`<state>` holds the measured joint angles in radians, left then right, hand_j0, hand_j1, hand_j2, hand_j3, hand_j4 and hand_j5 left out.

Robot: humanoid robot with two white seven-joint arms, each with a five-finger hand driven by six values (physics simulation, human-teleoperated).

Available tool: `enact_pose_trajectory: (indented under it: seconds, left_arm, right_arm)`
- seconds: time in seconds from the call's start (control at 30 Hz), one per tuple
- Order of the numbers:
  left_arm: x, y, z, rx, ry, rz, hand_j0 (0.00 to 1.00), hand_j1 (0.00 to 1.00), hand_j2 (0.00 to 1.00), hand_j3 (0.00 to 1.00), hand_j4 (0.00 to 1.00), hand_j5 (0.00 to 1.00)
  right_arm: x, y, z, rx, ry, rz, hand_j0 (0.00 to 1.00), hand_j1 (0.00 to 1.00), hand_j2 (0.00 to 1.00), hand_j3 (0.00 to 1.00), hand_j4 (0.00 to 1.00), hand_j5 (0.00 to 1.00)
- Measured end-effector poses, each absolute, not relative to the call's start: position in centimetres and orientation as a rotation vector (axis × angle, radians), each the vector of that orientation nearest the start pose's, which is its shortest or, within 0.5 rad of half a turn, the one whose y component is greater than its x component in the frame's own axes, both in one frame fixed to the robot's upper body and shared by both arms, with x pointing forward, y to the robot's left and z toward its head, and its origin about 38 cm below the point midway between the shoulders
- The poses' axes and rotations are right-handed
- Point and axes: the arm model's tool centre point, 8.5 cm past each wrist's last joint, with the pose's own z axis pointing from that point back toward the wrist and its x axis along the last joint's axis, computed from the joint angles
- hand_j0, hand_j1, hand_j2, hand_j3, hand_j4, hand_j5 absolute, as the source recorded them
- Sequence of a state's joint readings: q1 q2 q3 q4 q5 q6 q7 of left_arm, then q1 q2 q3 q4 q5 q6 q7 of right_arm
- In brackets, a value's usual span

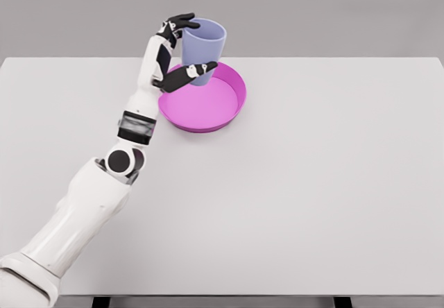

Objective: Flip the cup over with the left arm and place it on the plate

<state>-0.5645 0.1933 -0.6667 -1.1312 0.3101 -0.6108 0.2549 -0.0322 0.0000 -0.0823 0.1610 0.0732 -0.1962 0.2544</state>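
A lavender cup stands upright with its mouth up, over the far part of the magenta plate. My left hand grips the cup from its left side: dark fingers curl over the rim at the top and the thumb crosses its lower front. Whether the cup's base touches the plate or hangs just above it I cannot tell. The left arm reaches in from the lower left across the table. No right arm shows in the head view.
The white table spreads wide to the right and front of the plate. Its far edge runs just behind the cup, with a grey wall beyond.
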Motion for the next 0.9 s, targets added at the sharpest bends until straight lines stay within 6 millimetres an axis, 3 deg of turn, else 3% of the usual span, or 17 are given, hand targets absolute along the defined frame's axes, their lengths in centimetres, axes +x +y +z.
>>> enact_pose_trajectory:
  seconds: [0.23, 0.4, 0.53, 0.63, 0.9]
  left_arm:
    - [47.3, 14.1, 13.6, -0.211, -2.057, -0.314, 0.48, 0.48, 0.48, 0.48, 0.48, 0.48]
    - [47.5, 14.0, 13.8, -0.21, -2.057, -0.313, 0.7, 0.7, 0.7, 0.7, 0.7, 0.7]
    - [47.6, 14.0, 13.9, -0.211, -2.06, -0.31, 0.75, 0.75, 0.75, 0.75, 0.75, 0.75]
    - [47.6, 14.0, 14.0, -0.211, -2.062, -0.31, 0.83, 0.83, 0.83, 0.83, 0.83, 0.83]
    - [47.7, 14.0, 14.3, -0.212, -2.067, -0.309, 0.91, 0.91, 0.91, 0.91, 0.91, 0.91]
  right_arm:
    - [-1.4, -24.5, -25.6, 0.179, -0.069, 0.001, 1.0, 1.0, 1.0, 1.0, 1.0, 1.0]
    - [-1.4, -24.5, -25.6, 0.179, -0.069, 0.001, 1.0, 1.0, 1.0, 1.0, 1.0, 1.0]
    - [-1.4, -24.5, -25.6, 0.179, -0.069, 0.001, 1.0, 1.0, 1.0, 1.0, 1.0, 1.0]
    - [-1.4, -24.5, -25.6, 0.179, -0.069, 0.001, 1.0, 1.0, 1.0, 1.0, 1.0, 1.0]
    - [-1.4, -24.5, -25.6, 0.179, -0.069, 0.001, 1.0, 1.0, 1.0, 1.0, 1.0, 1.0]
